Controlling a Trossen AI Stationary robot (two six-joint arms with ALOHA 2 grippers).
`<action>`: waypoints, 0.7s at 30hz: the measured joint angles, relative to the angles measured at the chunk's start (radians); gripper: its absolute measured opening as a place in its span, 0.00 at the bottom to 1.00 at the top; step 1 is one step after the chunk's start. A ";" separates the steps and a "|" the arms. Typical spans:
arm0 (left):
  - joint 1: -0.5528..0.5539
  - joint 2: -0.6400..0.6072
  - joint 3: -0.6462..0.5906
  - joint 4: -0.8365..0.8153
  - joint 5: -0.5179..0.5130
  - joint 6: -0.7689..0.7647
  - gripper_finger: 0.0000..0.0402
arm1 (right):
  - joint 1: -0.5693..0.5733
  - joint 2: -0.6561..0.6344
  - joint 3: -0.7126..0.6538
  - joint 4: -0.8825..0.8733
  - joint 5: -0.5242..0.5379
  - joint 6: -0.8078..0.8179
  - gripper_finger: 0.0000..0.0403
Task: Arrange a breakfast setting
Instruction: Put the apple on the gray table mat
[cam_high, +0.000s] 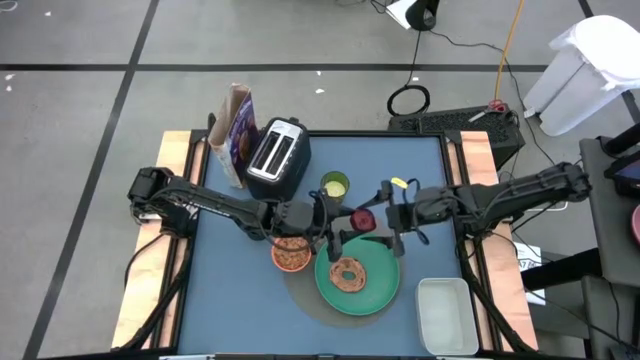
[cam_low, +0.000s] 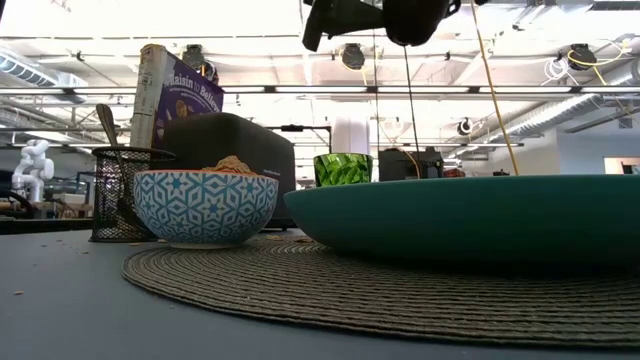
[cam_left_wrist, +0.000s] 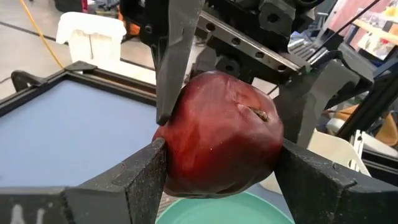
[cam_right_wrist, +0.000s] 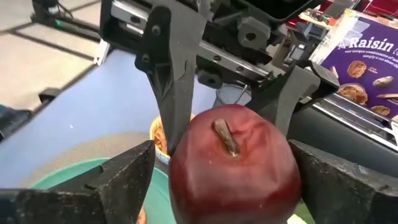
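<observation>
High view: a dark-red apple (cam_high: 362, 219) hangs between two grippers above the green plate (cam_high: 358, 283).

From the left, the left gripper (cam_high: 339, 221) clamps the fruit's flanks between its fingers (cam_left_wrist: 140, 180); from the right, the right gripper (cam_high: 378, 222) stands with its jaws apart on either side of the apple, just beside it, and contact cannot be told. The apple is glossy, dented and wrinkled near its short brown stem, which faces the right wrist camera. Below lie the bagel (cam_high: 349, 273) on the plate and the patterned bowl (cam_high: 291, 255) alongside.
</observation>
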 joint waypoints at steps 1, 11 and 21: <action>0.000 0.000 0.000 -0.001 0.001 0.000 0.67 | 0.000 0.002 0.000 -0.002 0.000 0.001 0.84; 0.000 0.000 0.000 0.000 0.003 0.000 0.67 | 0.000 0.002 0.000 -0.008 0.000 0.004 0.68; 0.000 0.000 0.000 0.001 0.002 0.005 0.67 | 0.000 0.002 0.000 -0.009 0.001 0.010 0.68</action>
